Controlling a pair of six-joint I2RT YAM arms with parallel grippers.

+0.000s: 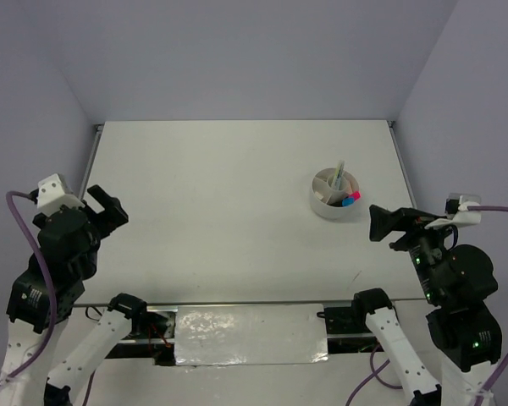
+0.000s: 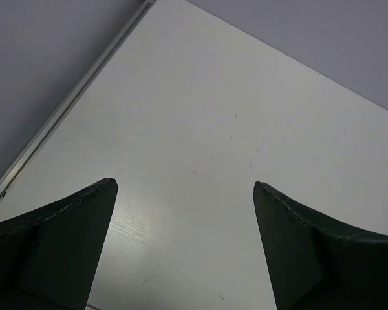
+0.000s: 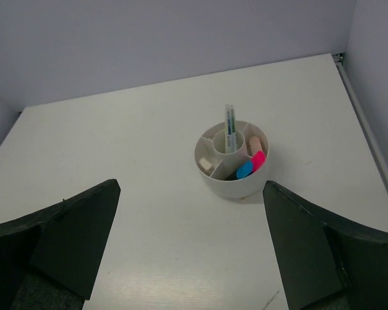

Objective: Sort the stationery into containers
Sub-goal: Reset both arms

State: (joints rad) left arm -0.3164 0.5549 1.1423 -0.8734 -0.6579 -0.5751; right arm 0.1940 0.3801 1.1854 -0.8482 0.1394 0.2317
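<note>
The round white tub (image 3: 236, 184) stands on the table at the right (image 1: 336, 209). Thin pale pens (image 3: 230, 129) stand upright in its centre cup. A pink-ended highlighter (image 3: 258, 159) and a blue-ended marker (image 3: 245, 169) lean in one outer compartment beside a pinkish eraser (image 3: 254, 143). A whitish eraser (image 3: 206, 166) lies in another compartment. My right gripper (image 3: 191, 187) is open and empty, hanging near and to the right of the tub (image 1: 381, 222). My left gripper (image 2: 184, 185) is open and empty over bare table at the far left (image 1: 108, 207).
Grey-violet walls enclose the white table (image 1: 220, 211) on three sides. A metal rail (image 2: 64, 110) runs along its left edge. A tiny pale speck (image 3: 242, 199) lies at the tub's near base. The arm bases sit at the table's near edge.
</note>
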